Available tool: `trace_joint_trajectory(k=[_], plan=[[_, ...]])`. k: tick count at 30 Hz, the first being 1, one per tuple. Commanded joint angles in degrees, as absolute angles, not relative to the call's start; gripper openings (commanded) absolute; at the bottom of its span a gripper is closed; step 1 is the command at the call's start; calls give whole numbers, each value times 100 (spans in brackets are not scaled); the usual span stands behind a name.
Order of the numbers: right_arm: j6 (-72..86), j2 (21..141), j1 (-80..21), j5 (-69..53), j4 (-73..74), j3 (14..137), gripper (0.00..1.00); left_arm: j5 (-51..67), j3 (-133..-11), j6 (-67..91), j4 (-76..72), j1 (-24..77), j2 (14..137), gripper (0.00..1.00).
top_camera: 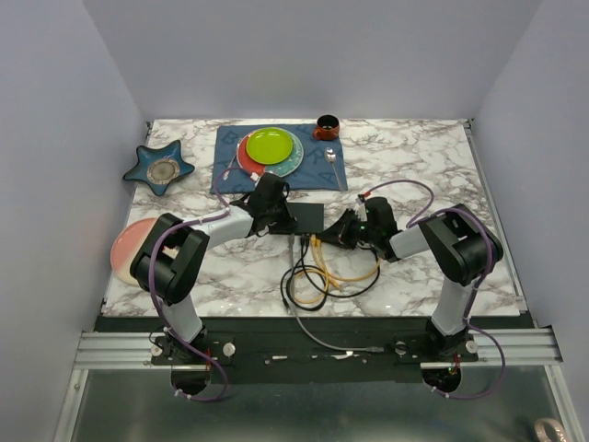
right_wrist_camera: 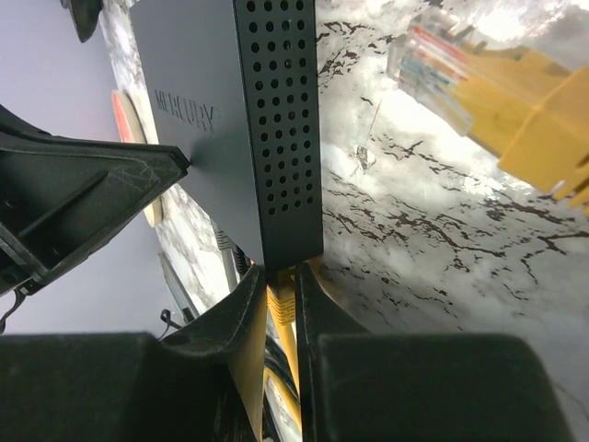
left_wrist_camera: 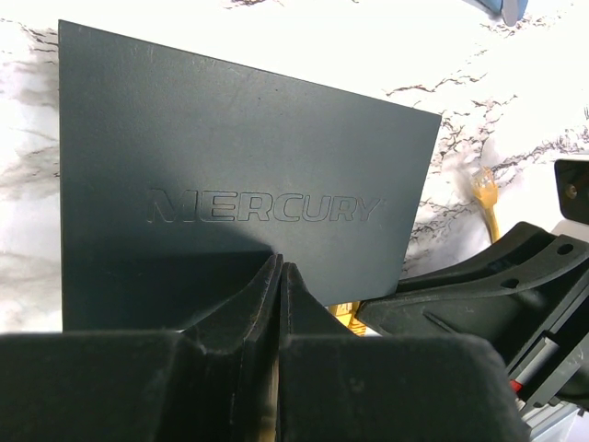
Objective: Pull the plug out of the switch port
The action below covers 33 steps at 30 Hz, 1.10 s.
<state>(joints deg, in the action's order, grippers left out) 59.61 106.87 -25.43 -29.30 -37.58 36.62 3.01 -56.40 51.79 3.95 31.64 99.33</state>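
Switch (top_camera: 308, 217) lies flat mid tabletop (top_camera: 414, 157), L jaws clenched together w/ tips pressing its top from 9 o'clock, R jaws grasping yellow plug (right_wrist_camera: 281, 302) at its 5 o'clock corner.

The flat matte-black rectangular switch box (top_camera: 306, 217), embossed MERCURY on top and perforated along one side, lies flat on the middle of the white marble table (top_camera: 414, 166), a yellow cable plug (right_wrist_camera: 280, 299) butting its near edge.

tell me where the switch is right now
In the top view the switch lies mid-table between the left gripper and right gripper, just nearer than the blue mat, with yellow cables coiled on its near side.
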Motion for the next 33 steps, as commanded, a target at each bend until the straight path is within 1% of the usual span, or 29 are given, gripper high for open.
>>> trace_joint_trajectory(k=[1,2,5,12,16,24,33], plan=[[6134,10916,-2540,-2891,-4060,3446,14,167,-5458,5150,659,3208,9940,10],[6161,10933,-2549,-2909,-4208,3419,12,167,-5449,5150,659,3199,9914,10],[6266,11039,-2549,-3006,-4420,3384,1,176,-5370,5185,624,3208,9827,10],[6135,11048,-2549,-2971,-4272,3401,1,702,-4843,5431,26,3313,9378,11],[5924,10986,-2549,-2944,-4087,3454,1,826,-4799,5484,-237,3506,9343,11],[5669,10925,-2549,-2962,-3753,3507,1,888,-4869,5590,-334,3656,9703,11],[5186,10793,-2549,-3103,-3208,3612,1,712,-5238,5686,-272,3656,10160,11]])
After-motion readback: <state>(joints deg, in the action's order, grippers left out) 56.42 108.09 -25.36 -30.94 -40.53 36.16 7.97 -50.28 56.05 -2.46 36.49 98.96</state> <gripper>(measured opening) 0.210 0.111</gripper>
